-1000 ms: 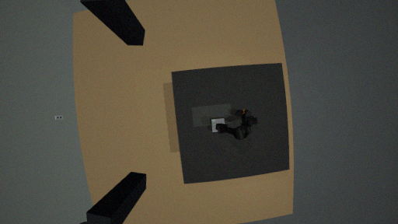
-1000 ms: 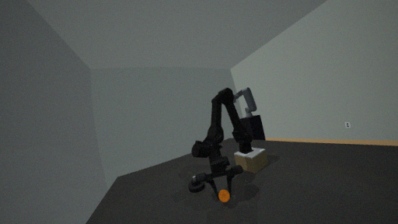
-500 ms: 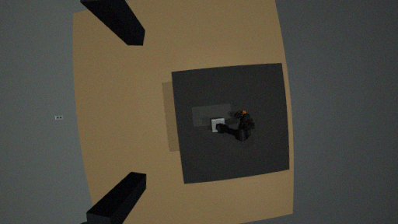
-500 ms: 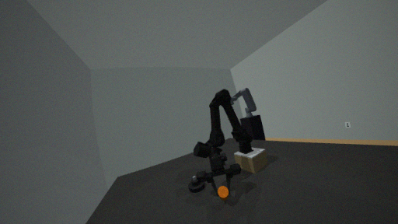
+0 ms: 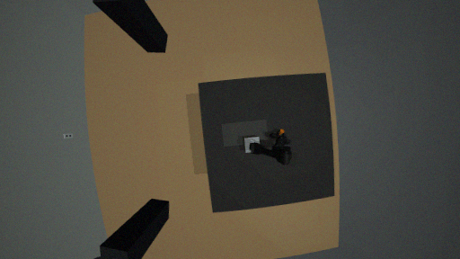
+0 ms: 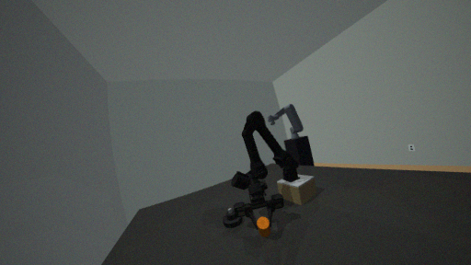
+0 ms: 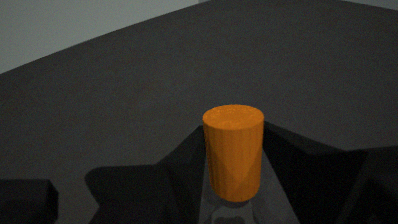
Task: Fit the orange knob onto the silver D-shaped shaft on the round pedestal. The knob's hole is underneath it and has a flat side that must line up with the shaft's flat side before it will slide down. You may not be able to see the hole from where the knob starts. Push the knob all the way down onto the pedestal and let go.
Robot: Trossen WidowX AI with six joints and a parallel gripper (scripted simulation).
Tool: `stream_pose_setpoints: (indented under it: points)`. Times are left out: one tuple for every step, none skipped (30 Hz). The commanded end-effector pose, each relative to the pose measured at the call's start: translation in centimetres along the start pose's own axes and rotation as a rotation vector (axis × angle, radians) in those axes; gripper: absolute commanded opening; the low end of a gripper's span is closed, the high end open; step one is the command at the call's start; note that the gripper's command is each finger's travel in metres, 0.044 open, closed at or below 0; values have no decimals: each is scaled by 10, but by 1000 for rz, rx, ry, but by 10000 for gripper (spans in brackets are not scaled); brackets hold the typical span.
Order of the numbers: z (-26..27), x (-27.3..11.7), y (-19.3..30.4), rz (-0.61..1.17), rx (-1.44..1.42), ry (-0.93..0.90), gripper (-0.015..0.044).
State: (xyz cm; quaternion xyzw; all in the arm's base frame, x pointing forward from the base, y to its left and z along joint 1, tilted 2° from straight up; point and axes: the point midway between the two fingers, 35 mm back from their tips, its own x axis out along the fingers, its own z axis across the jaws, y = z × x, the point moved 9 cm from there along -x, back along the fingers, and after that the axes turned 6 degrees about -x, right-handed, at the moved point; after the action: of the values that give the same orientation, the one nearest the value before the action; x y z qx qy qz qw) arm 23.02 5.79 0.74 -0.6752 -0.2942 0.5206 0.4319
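Note:
The orange knob (image 5: 281,132) (image 6: 263,224) (image 7: 233,160) is a ribbed cylinder. My gripper (image 6: 263,226) (image 7: 230,128) is shut on the knob, with one dark finger on each side. The knob is held above the dark surface, with one round end turned toward the exterior camera. That end looks plain; no hole can be made out on it. The dark round pedestal (image 6: 232,222) stands left of the gripper in the exterior view, apart from the knob. The small silver shaft (image 6: 230,210) stands up from it; its flat side cannot be made out. Neither shows clearly in the wrist view.
The arm's base stands on a box (image 6: 301,194) with a pale top, behind the gripper in the exterior view. The dark table top (image 5: 296,180) extends around it. A grey arm (image 6: 295,120) on a black block (image 6: 300,152) stands farther back.

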Motion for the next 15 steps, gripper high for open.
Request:
stream_pose_setpoints:
  points:
    - [2, -4, 10, -74, 1, 6, 181]
    - [2, -4, 12, -88, 1, 8, 181]
    - [3, -5, 15, -103, 1, 9, 181]
    - [3, -5, 17, -118, 1, 10, 181]
    - [3, -6, 19, -133, 2, 12, 181]
    - [4, -6, 21, -148, 2, 13, 181]
    - [4, -6, 23, -163, 2, 15, 181]
    - [4, -7, 25, -178, 2, 16, 181]
    - [4, -7, 27, -192, 2, 18, 181]
    - [5, -7, 29, -207, 2, 19, 181]
    - [5, -7, 32, -222, 2, 21, 181]
    - [5, -8, 34, -237, 3, 22, 181]
    - [5, -8, 36, -252, 3, 24, 181]
    - [6, -8, 37, -264, 3, 25, 181]
    - [5, -8, 37, -260, 3, 25, 181]
